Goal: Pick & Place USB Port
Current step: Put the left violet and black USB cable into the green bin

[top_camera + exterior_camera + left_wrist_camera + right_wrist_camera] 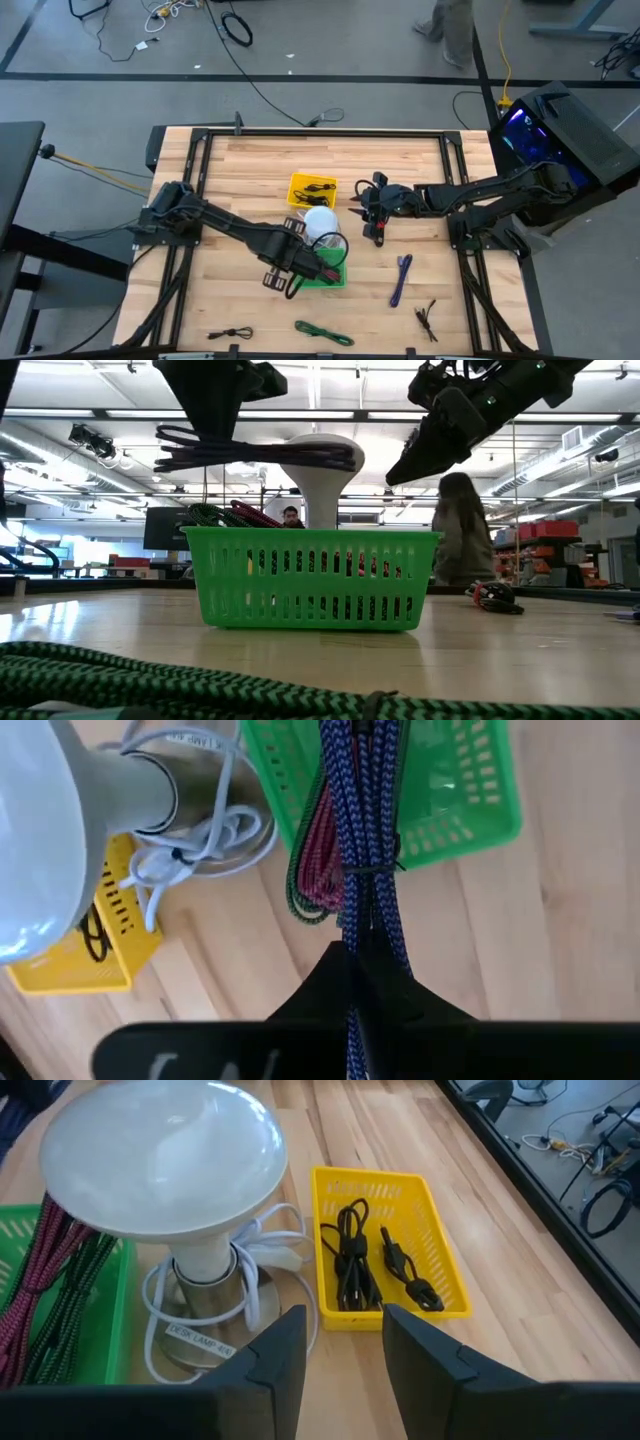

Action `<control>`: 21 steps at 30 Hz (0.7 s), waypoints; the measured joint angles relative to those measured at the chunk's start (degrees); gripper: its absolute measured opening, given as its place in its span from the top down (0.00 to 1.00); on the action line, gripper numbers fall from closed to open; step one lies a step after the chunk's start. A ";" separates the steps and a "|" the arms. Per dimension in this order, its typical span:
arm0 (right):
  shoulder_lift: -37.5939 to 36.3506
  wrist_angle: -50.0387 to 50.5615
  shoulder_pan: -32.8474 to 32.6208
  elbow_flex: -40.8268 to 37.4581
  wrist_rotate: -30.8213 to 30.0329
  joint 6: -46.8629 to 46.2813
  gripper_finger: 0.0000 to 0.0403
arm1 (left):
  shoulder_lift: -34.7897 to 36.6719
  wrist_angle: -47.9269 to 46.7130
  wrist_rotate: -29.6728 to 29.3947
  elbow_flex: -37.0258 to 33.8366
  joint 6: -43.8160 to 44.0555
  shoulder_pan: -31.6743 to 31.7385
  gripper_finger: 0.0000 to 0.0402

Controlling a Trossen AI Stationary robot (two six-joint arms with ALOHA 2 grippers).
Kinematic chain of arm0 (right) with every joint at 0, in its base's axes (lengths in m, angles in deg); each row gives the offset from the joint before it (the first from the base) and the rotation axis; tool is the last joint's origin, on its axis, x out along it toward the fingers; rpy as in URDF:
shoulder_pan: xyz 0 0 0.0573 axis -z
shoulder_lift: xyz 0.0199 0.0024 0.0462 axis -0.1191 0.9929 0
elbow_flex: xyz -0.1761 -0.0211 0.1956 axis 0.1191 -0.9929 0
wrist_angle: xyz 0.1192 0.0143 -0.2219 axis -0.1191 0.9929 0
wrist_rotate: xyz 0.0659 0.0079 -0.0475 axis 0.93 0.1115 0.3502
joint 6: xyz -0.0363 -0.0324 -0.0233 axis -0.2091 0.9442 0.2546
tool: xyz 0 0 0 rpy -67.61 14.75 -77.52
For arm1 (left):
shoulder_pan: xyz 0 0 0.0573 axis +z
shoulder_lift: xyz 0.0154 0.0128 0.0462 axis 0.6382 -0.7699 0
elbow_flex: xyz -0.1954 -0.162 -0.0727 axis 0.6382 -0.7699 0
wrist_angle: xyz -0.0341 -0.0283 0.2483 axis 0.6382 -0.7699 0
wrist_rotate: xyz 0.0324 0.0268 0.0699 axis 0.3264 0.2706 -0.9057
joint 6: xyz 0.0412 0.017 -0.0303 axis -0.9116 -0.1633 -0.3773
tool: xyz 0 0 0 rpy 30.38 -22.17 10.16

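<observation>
Near edge: a green-and-black braided strap (150, 680) is lying along the front of the surface (250, 170).
Green basket: the basket (310, 590) is sitting just behind that strap, with red and green straps hanging over its rim.
Left gripper: the left gripper (300, 262) is hovering over the green basket, its jaws pinching a folded purple strap (260, 455) that is hanging level above the rim.
Lamp: a white desk lamp (318, 470) is standing just behind the basket, its white cord coiling round the base.
USB port: the USB port (380, 232) is lying flat on the surface to the right of the lamp, close beneath the right gripper. From above, its long axis is running roughly from near to far, slightly tilted. I cannot tell which end is pointing where.
Right gripper: the right gripper (372, 212) is hanging in the air beside the lamp, its jaws standing narrowly apart and gripping nothing.
Yellow basket: the yellow basket (450, 1295) is resting beyond the lamp, carrying black cables (350, 1260).
Room: a person (462, 530) is standing past the far edge.
</observation>
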State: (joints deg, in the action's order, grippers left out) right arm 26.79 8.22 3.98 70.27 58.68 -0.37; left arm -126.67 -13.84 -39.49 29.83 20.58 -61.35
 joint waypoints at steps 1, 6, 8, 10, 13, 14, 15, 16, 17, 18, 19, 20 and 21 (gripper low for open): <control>0.00 -0.01 0.07 0.00 -0.01 -0.19 0.67 | 0.00 -0.11 -0.04 0.00 -0.22 0.02 0.99; 0.00 -0.01 0.09 0.00 -0.02 -0.51 0.67 | -0.24 0.75 -1.73 0.75 -2.56 0.69 0.99; 0.00 -0.07 0.09 0.00 -0.02 -0.64 0.67 | -1.89 -0.08 -2.08 3.59 -2.68 1.38 0.99; 0.00 -0.11 0.09 0.00 0.00 -0.65 0.67 | -4.55 -3.25 -2.61 7.42 -2.96 2.10 0.99; 0.00 -0.12 0.09 0.00 0.00 -1.02 0.67 | -8.89 -8.23 -2.69 13.67 -2.96 3.03 0.99; 0.00 -0.15 0.09 0.00 0.00 -1.03 0.67 | -10.30 -9.53 -2.87 15.56 -3.06 3.19 0.99; 0.00 -0.11 0.09 0.00 0.00 -1.02 0.67 | -12.04 -11.32 -3.05 17.61 -3.35 3.31 0.99; 0.00 -0.11 0.09 0.00 0.00 -1.01 0.67 | -13.52 -13.19 -3.07 19.60 -3.47 3.37 0.99; 0.00 -0.10 0.09 0.00 0.00 -1.01 0.67 | -15.12 -14.68 -3.04 21.59 -3.59 3.42 0.99; 0.00 -0.05 0.09 0.00 0.00 -0.99 0.67 | -16.78 -14.95 -2.95 23.64 -3.65 3.61 0.99; 0.00 -0.07 0.09 0.00 0.00 -0.79 0.67 | -17.89 -14.72 -2.47 25.07 -3.99 3.63 0.99; 0.00 -0.05 0.09 0.00 0.00 -0.56 0.67 | -18.81 -14.45 -1.62 26.19 -4.56 3.57 0.99; 0.00 -0.04 0.09 0.00 0.00 -0.55 0.67 | -19.66 -14.96 -0.89 27.34 -5.48 3.43 0.99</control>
State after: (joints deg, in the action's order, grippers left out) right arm 26.79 8.18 4.07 70.27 58.68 -0.92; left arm -146.33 -28.80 -40.38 57.17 15.11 -57.93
